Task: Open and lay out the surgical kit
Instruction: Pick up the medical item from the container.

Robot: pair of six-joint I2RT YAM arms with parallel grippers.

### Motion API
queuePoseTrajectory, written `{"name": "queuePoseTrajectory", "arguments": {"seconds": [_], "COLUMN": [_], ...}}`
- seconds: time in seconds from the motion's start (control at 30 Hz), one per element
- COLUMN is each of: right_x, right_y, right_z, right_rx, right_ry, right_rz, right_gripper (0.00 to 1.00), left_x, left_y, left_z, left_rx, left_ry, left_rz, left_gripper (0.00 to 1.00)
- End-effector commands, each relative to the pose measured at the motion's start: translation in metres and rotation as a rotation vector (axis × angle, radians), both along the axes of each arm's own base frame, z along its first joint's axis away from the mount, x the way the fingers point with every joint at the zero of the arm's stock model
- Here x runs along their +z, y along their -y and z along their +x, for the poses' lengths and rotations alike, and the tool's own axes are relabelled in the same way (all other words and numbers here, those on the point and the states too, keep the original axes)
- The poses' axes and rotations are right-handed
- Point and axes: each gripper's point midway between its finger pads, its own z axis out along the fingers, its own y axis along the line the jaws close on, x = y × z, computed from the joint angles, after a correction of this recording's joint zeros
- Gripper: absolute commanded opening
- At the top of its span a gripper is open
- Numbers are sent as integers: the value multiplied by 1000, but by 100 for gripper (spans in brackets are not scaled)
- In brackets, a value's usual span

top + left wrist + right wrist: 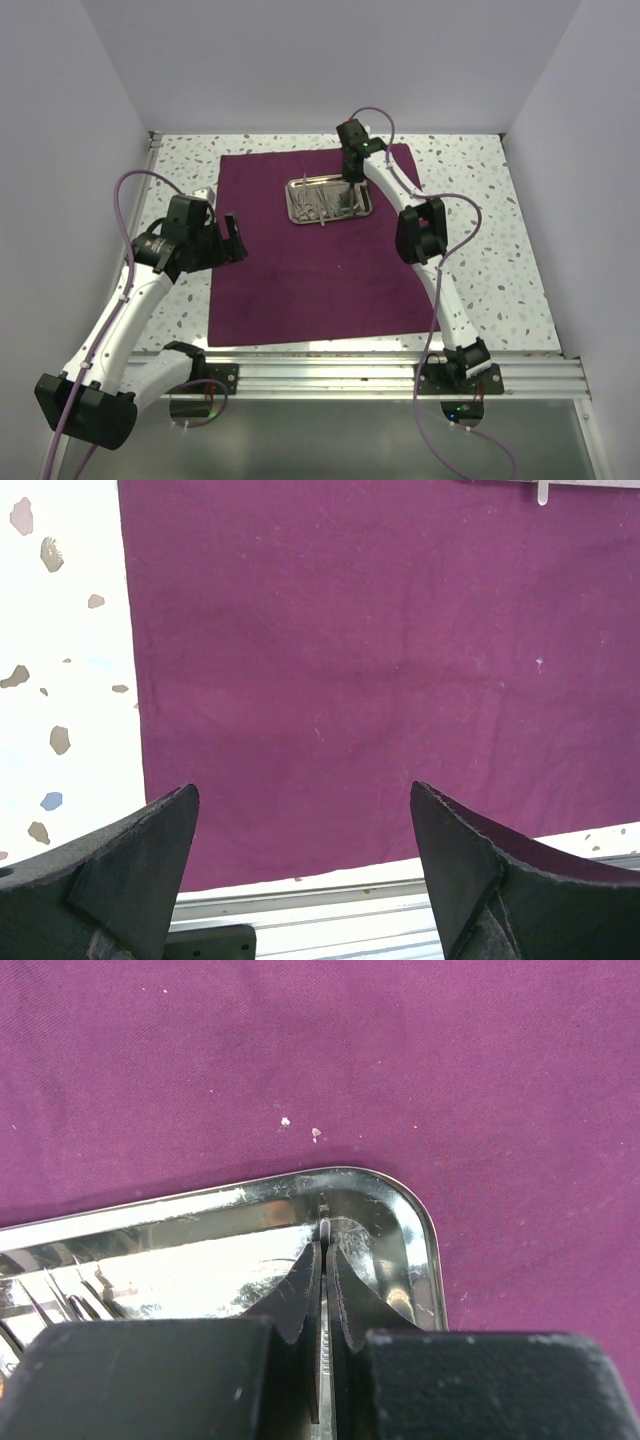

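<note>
Flatly spread purple cloth, shiny tray.

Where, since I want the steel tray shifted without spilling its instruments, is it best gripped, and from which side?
Pinch the raised rim of the steel tray at its right end, from straight above, one finger inside, one outside. It lies flat on the purple cloth, so only the upturned lip offers purchase, though that corner holds a slim instrument. The right gripper, shut, hangs there.
</note>
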Motion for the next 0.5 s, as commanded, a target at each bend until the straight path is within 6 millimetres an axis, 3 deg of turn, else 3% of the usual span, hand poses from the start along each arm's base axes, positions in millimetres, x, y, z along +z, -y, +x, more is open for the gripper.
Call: {"name": "queuePoseTrajectory", "arguments": {"seconds": [0.0,0.03,0.07,0.13,0.17,0.27,0.33,0.37,0.4,0.43,0.47], "right_x": [-13,0,27,51,77,119,135,127,153,158,149], "right_y": [1,0,-1,0,0,4,5,9,12,12,18], "right_z": [-29,-25,-19,-17,-17,-29,-38,-47,-55,-59,-70], "right_rx": [35,35,35,28,31,35,38,36,36,39,36], "right_ry": [-120,-94,-48,-17,16,56,69,38,74,83,50], "right_rz": [-3,10,38,71,93,119,134,124,143,152,139], "right_gripper": [0,0,0,0,0,0,0,0,0,0,0], "left_x": [21,21,22,24,25,28,30,33,34,34,36], "left_y": [4,4,5,6,6,8,8,9,10,10,12], "left_z": [15,15,15,15,16,18,21,24,26,28,31], "left_rx": [-20,-19,-18,-16,-14,-16,-16,-19,-20,-21,-23], "left_ry": [97,99,103,111,117,141,151,166,172,175,189], "left_rz": [-11,-15,-18,-29,-31,-42,-45,-48,-50,-51,-57], "left_gripper": [90,90,90,90,90,90,90,90,90,90,90]}}
